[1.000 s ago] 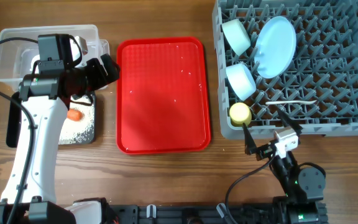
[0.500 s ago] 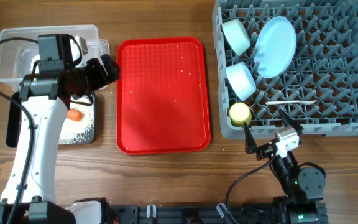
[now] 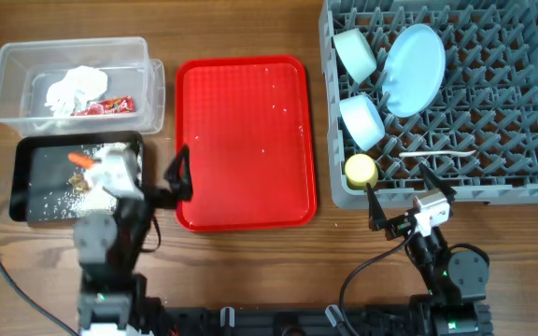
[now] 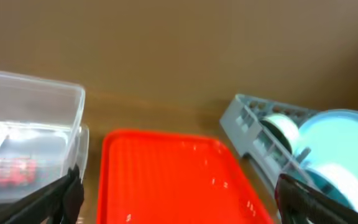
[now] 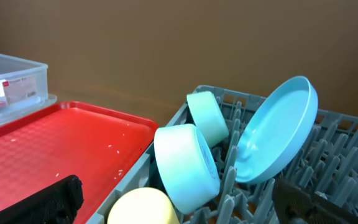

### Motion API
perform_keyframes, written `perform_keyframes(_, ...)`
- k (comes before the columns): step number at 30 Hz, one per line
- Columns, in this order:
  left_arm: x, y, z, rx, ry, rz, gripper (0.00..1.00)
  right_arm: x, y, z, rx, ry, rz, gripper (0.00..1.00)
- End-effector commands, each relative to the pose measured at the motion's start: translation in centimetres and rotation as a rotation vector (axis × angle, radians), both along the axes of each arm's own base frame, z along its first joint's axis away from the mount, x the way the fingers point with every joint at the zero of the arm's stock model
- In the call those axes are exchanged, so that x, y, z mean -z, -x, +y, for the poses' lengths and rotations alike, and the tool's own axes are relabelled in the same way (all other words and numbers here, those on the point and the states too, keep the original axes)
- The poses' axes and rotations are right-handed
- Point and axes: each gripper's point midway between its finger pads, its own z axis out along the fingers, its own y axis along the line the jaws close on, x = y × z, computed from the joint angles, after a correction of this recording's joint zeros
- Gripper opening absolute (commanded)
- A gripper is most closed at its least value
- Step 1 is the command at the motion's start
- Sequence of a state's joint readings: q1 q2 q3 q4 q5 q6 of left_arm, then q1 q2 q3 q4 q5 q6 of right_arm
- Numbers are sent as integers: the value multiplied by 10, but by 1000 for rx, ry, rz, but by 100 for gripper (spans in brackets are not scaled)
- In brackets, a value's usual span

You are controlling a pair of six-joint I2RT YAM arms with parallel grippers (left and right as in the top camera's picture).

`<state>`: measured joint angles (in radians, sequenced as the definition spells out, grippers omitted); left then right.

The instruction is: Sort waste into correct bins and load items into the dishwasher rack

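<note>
The clear tub [image 3: 7,65] holds crumpled white paper [image 3: 71,89] and a red-and-white wrapper [image 3: 106,108]. The black tray [image 3: 35,210] holds rice grains [image 3: 59,199] and a carrot piece [image 3: 80,161]. The grey rack [image 3: 493,140] holds the blue plate [image 3: 412,70], two bowls [image 3: 355,51] [image 3: 362,121], the yellow cup [image 3: 361,168] and the white spoon [image 3: 437,152]. My left gripper [image 3: 152,175] is open and empty at the black tray's right end. My right gripper [image 3: 402,194] is open and empty at the rack's front edge, close to the cup [image 5: 142,208].
The flat red serving tray [image 3: 241,140] lies between the bins and the rack, with a few rice grains on it. It fills the lower middle of the left wrist view [image 4: 166,180]. Both arm bases sit at the table's front edge.
My left arm has pulled back from over the tub and black tray to the front of the table, uncovering both bins. The right arm has not moved.
</note>
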<state>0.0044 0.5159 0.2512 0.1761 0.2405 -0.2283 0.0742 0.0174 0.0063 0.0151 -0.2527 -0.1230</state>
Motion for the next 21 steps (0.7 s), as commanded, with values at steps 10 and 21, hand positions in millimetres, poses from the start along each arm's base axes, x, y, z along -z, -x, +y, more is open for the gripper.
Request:
perform_keyframes(10,36,36,6,-37,-14,-108,100,-2,0,-1,9,-19,-5,100)
perform_keyframes(21,55,39,9,-55,-16,-33,100,-2,0,-1,9,-19,-6,100)
